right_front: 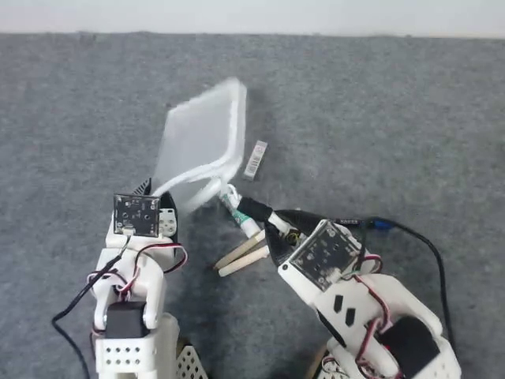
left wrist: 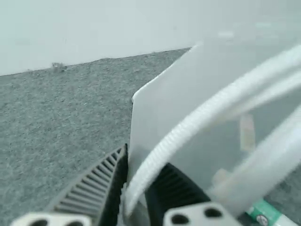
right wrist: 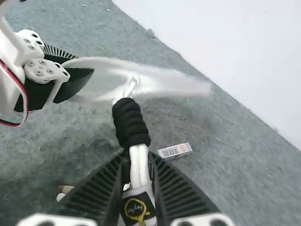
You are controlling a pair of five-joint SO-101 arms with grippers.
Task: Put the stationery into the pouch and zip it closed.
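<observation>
- Nearest the lens, my right gripper (right wrist: 137, 160) is clamped narrow around the pouch's zip pull. The white strap sits between the ribbed fingers (right wrist: 101, 188), and the black wound grip juts out ahead of them.
- From above, that same gripper (right_front: 272, 229) holds the zip pull stretched out from the pouch.
- The pouch (right_front: 201, 138) is a translucent white sleeve, lifted off the carpet and tilted, with its far corner highest.
- The pull's far end meets the zip edge at the pouch's (right wrist: 141, 80) near end.
- My left gripper (left wrist: 141, 165) is pinched tight on the pouch's (left wrist: 188, 108) white zip edge. The toothed strip runs out from between its black fingers (left wrist: 101, 188).
- From above, the left gripper (right_front: 158, 193) is at the pouch's near left corner. From my right wrist it (right wrist: 70, 70) shows gripping the same end, a little to the left of the pull's far end.
- A small barcoded box (right_front: 256, 159) lies on the carpet just beside the pouch's right edge, apart from the zip pull. It also shows past my right fingers (right wrist: 175, 150).
- Two pale wooden sticks (right_front: 241, 257) lie side by side on the carpet, close under my right arm and between the two arms.
- Everything sits on grey carpet (right_front: 410, 118), and a white wall (right_front: 316, 14) runs along its far edge.
</observation>
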